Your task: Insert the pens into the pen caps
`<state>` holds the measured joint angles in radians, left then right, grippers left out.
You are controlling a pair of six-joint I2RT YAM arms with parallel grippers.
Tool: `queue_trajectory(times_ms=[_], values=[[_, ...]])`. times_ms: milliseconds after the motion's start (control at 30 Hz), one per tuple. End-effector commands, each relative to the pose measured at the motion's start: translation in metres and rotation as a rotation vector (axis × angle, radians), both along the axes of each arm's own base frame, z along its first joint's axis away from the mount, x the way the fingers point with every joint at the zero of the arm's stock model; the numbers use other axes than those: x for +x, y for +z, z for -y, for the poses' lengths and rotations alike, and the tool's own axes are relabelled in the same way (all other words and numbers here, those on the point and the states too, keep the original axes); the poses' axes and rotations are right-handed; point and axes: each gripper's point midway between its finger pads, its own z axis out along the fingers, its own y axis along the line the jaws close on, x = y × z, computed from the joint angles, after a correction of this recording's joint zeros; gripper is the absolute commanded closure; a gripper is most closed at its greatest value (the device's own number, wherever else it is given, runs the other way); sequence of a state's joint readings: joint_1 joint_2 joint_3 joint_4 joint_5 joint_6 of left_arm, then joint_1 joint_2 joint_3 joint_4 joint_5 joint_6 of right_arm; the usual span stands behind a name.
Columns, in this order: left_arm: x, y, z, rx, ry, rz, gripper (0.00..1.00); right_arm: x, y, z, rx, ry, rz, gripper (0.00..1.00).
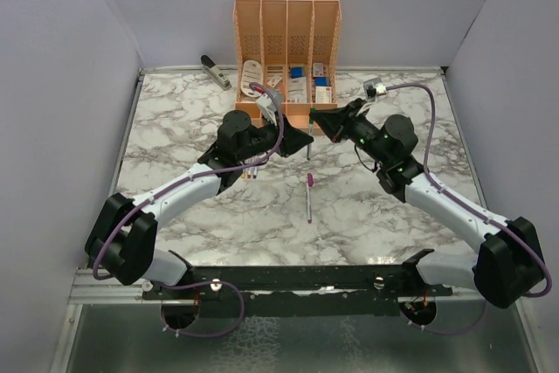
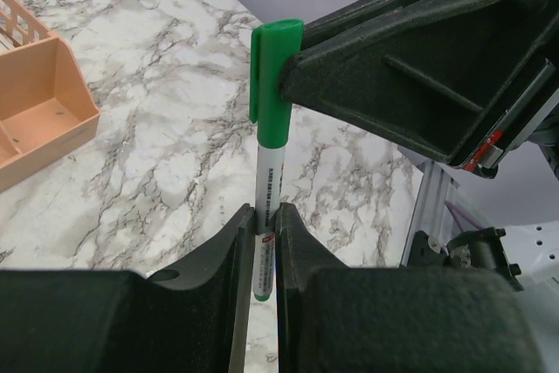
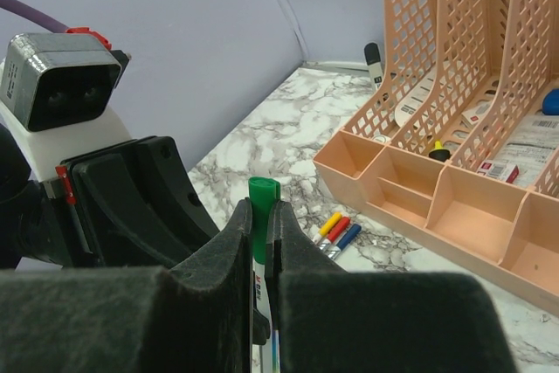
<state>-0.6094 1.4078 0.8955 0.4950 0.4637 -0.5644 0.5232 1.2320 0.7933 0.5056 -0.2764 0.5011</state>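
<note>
left pincer (image 2: 265,220): clenched on pen (image 2: 267,168) barrel, mid-air above table (image 2: 157,155)
right pincer (image 3: 259,224): clenched on green cap (image 3: 262,189), sitting over pen's top
risk: off-axis push slides barrel through grip; cap maybe half-seated, falls on release

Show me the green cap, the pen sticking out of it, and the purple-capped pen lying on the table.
green cap (image 2: 278,85): left wrist view, middle of its body.
green pen (image 2: 268,176): left wrist view, white barrel below the cap.
purple pen (image 1: 309,200): top external view, mid barrel.
</note>
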Motion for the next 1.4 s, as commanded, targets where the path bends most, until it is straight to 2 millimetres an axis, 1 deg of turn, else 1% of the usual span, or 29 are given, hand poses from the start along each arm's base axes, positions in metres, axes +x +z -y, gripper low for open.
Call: queue_trajectory(times_ms=[0, 67, 100, 167, 200, 233, 267, 333, 400, 433, 467, 567, 633, 700, 833, 867, 900, 967, 1100, 1233, 1367], values=[[0.019, 0.112, -0.022, -0.229, 0.109, 0.286, 1.0, -0.029, -0.082, -0.018, -0.13, 0.123, -0.257, 0.98], [0.016, 0.094, -0.02, -0.197, 0.089, 0.243, 1.0, -0.023, -0.069, -0.02, -0.104, 0.112, -0.228, 0.98], [0.014, 0.083, -0.019, -0.175, 0.079, 0.214, 1.0, -0.02, -0.062, -0.02, -0.092, 0.101, -0.215, 0.94], [0.01, 0.059, -0.019, -0.132, 0.065, 0.155, 1.0, -0.012, -0.044, -0.02, -0.065, 0.077, -0.167, 0.76], [0.008, 0.046, -0.02, -0.105, 0.063, 0.122, 1.0, -0.008, -0.034, -0.019, -0.056, 0.063, -0.14, 0.66], [0.007, 0.031, -0.022, -0.073, 0.065, 0.087, 1.0, -0.005, -0.023, -0.019, -0.046, 0.048, -0.11, 0.59], [0.005, 0.014, -0.023, -0.038, 0.068, 0.051, 1.0, -0.001, -0.011, -0.017, -0.036, 0.031, -0.08, 0.53], [0.003, -0.016, -0.027, 0.031, 0.078, -0.018, 1.0, 0.004, 0.013, -0.014, -0.016, 0.001, -0.016, 0.45], [0.003, -0.045, -0.032, 0.108, 0.096, -0.089, 1.0, 0.006, 0.038, -0.01, 0.006, -0.025, 0.048, 0.42], [0.005, -0.058, -0.034, 0.148, 0.107, -0.12, 1.0, 0.006, 0.047, -0.007, 0.016, -0.038, 0.072, 0.41], [0.005, -0.079, -0.039, 0.209, 0.126, -0.174, 1.0, 0.005, 0.055, -0.004, 0.026, -0.049, 0.095, 0.41], [0.014, -0.118, -0.052, 0.365, 0.195, -0.276, 1.0, 0.001, 0.071, 0.005, 0.036, -0.085, 0.133, 0.41], [0.023, -0.135, -0.062, 0.459, 0.248, -0.317, 1.0, 0.001, 0.074, 0.011, 0.02, -0.112, 0.14, 0.41], [0.034, -0.147, -0.073, 0.543, 0.312, -0.35, 1.0, 0.003, 0.072, 0.017, -0.003, -0.143, 0.121, 0.41], [0.056, -0.162, -0.089, 0.681, 0.421, -0.381, 1.0, 0.005, 0.054, 0.023, -0.055, -0.174, 0.07, 0.41], [0.059, -0.163, -0.091, 0.706, 0.438, -0.387, 1.0, 0.004, 0.049, 0.023, -0.066, -0.172, 0.057, 0.41], [0.063, -0.174, -0.094, 0.744, 0.45, -0.412, 1.0, 0.003, 0.044, 0.023, -0.076, -0.168, 0.045, 0.41], [0.068, -0.184, -0.096, 0.785, 0.47, -0.436, 1.0, 0.001, 0.036, 0.023, -0.091, -0.16, 0.024, 0.41], [0.07, -0.2, -0.102, 0.852, 0.498, -0.485, 1.0, -0.002, 0.026, 0.027, -0.11, -0.168, -0.005, 0.41], [0.067, -0.216, -0.114, 0.927, 0.528, -0.525, 1.0, -0.003, 0.022, 0.031, -0.127, -0.18, -0.014, 0.41], [0.067, -0.223, -0.121, 0.963, 0.551, -0.532, 1.0, -0.005, 0.019, 0.032, -0.135, -0.181, -0.02, 0.41]])
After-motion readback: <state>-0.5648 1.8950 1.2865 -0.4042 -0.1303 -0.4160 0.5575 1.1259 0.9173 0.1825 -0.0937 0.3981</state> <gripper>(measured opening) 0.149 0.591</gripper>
